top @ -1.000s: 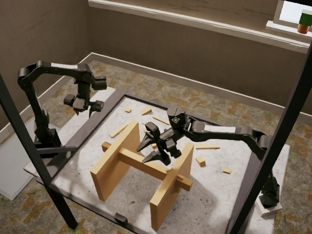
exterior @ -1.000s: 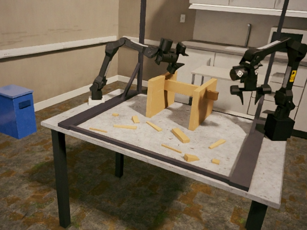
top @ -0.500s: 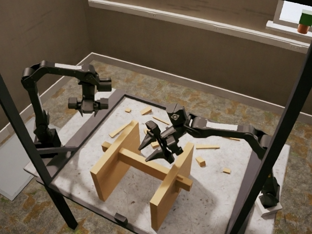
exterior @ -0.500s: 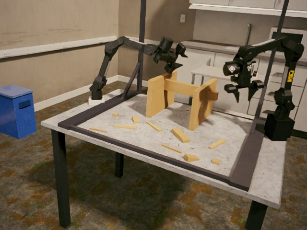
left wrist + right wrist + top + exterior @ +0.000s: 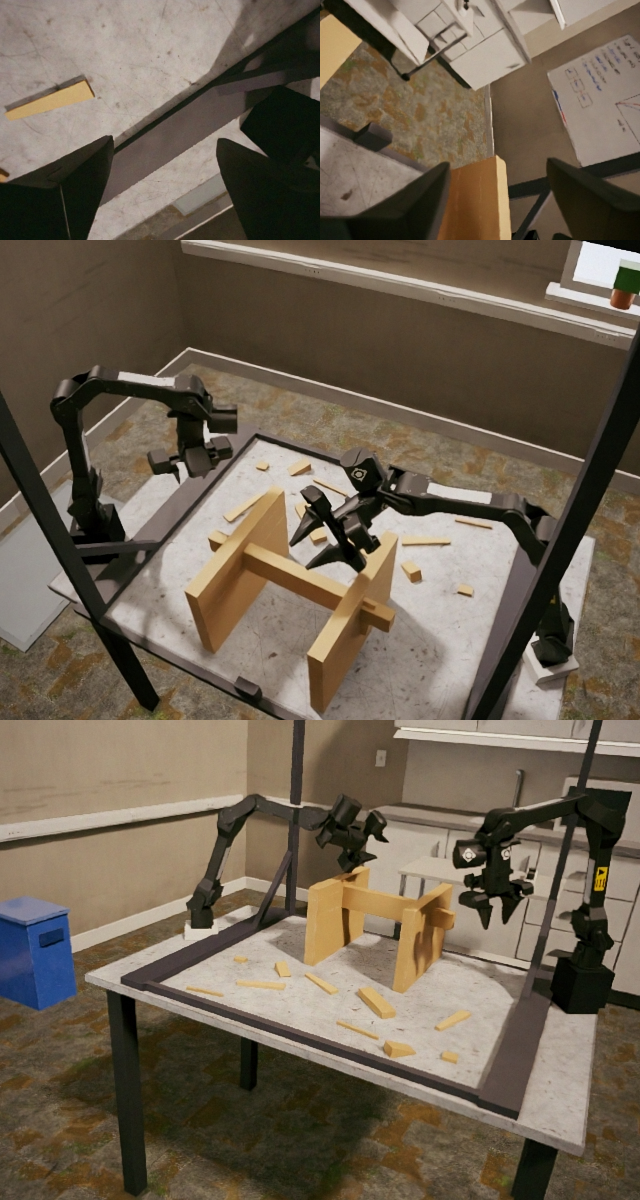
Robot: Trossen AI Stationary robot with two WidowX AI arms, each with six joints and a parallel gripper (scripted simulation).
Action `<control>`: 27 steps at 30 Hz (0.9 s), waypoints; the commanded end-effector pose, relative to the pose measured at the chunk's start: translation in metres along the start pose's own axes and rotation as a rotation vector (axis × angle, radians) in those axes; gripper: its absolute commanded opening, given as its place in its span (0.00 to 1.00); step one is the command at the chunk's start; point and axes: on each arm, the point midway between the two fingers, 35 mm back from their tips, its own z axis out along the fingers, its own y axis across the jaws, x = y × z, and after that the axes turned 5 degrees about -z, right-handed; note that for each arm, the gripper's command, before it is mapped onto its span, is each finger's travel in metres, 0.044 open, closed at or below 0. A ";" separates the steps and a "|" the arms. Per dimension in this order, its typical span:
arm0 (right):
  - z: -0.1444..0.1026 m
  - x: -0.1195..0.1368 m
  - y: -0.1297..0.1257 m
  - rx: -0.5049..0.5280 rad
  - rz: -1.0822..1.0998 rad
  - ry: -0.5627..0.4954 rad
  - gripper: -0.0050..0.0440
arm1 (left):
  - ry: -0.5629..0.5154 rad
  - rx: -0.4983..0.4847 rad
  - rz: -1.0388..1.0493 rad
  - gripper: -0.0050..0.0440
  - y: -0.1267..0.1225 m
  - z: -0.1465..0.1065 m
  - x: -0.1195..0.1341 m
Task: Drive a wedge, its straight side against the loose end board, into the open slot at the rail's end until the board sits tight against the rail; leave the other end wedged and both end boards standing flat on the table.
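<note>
Two wooden end boards stand on the table, joined by a rail (image 5: pixel 294 573). The near board (image 5: pixel 351 622) has a wedge (image 5: pixel 369 607) in the rail's end. The far board (image 5: pixel 242 565) has the rail's stub (image 5: pixel 217 538) sticking out, and I see no wedge there. My right gripper (image 5: pixel 305 552) is open and empty, hovering above the rail beside the near board's top edge (image 5: pixel 477 200). My left gripper (image 5: pixel 188 464) is open and empty, above the table's dark border strip (image 5: pixel 190 130), apart from the boards. A thin wedge (image 5: pixel 50 100) lies below it.
Several loose wedges and blocks lie on the table behind the boards, such as a long one (image 5: pixel 242 506), a thick one (image 5: pixel 298 467) and a block (image 5: pixel 412 571). Dark frame posts (image 5: pixel 563 534) stand at the table's corners. A blue bin (image 5: pixel 33 949) stands on the floor.
</note>
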 end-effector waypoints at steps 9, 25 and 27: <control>-0.022 -0.012 -0.014 -0.021 0.024 0.026 0.67 | 0.020 -0.060 -0.255 0.67 0.011 -0.015 -0.027; -0.027 -0.001 0.008 -0.117 0.147 0.051 0.67 | 0.029 -0.121 -0.580 0.67 0.015 -0.025 -0.059; -0.030 0.000 0.011 -0.135 0.172 0.058 0.67 | 0.016 -0.140 -0.652 0.67 0.016 -0.029 -0.068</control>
